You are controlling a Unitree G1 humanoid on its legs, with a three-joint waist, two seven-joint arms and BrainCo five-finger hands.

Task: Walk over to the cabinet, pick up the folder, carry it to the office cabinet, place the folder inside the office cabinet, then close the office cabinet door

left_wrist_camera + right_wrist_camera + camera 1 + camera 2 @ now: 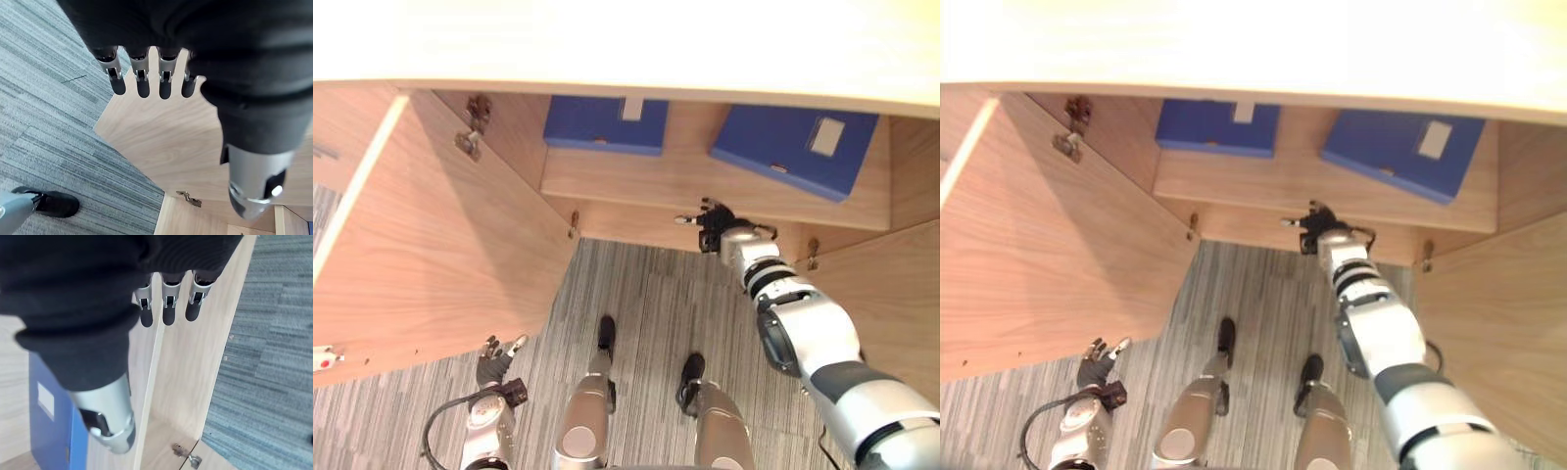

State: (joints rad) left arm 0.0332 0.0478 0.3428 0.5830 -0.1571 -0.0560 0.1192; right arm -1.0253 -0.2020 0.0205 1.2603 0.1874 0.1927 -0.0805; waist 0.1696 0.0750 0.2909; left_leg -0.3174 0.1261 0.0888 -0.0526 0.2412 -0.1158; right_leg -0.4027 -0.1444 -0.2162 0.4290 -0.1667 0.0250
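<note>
Two blue folders lie flat on a shelf (685, 181) of the open wooden cabinet: one folder (605, 122) at the left and another folder (798, 147) at the right, each with a white label. My right hand (715, 227) reaches to the shelf's front edge, just below and left of the right folder, open and holding nothing. In the right wrist view its fingers (168, 308) point along the shelf's edge with the blue folder (49, 431) beside the thumb. My left hand (494, 360) hangs low by the left door, open and empty.
The cabinet's left door (431, 245) swings wide open toward me, and the right door (881, 304) stands open too. The pale cabinet top (626, 44) runs across the upper view. Grey striped carpet (646, 294) lies between the doors.
</note>
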